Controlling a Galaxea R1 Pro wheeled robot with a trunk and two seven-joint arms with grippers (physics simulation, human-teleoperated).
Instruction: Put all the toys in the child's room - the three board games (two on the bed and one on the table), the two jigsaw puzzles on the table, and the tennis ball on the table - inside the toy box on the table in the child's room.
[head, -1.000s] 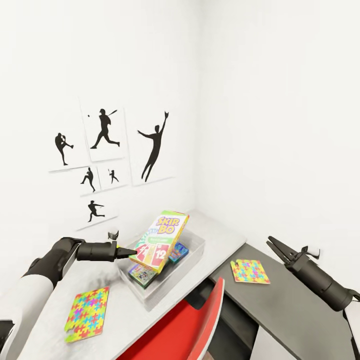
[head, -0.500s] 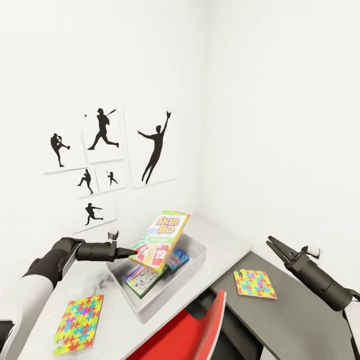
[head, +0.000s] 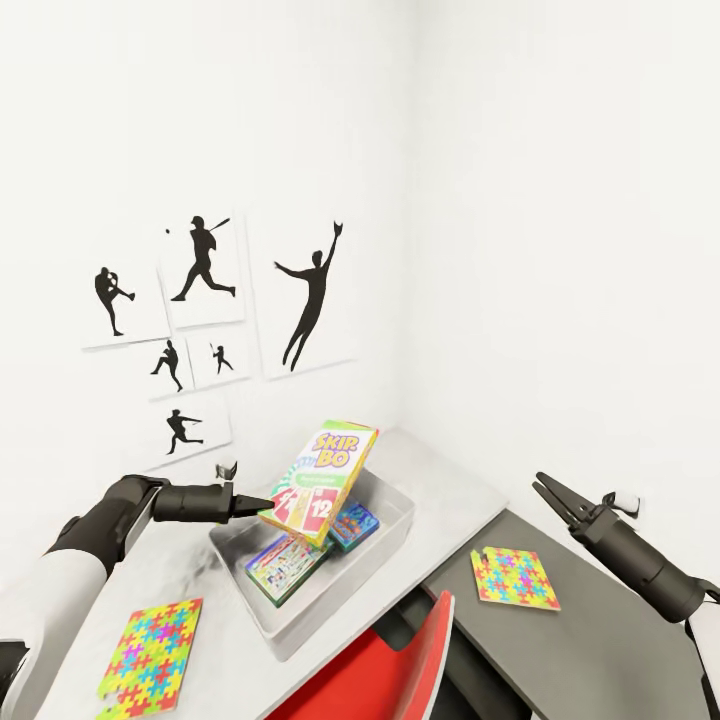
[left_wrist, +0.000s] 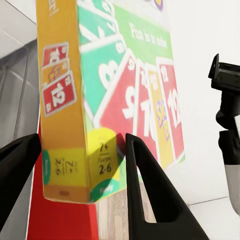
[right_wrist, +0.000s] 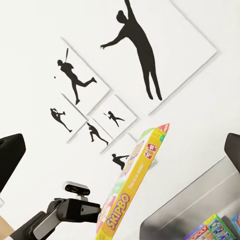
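Head view: the left gripper (head: 262, 505) clamped a corner of the Skip-Bo board game (head: 320, 481), tilted above the toy box (head: 390, 535) beneath it. The right gripper (head: 543, 489) hung spread, well apart.

Left wrist view: both fingers (left_wrist: 142, 187) pinched the box's lower edge.

Right wrist view: the game (right_wrist: 131, 195) stood ahead.

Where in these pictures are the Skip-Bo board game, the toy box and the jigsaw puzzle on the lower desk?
Skip-Bo board game (head: 322, 480): head view, printed cover.
Toy box (head: 392, 528): head view, right wall.
Jigsaw puzzle (head: 514, 578): head view, patterned face.
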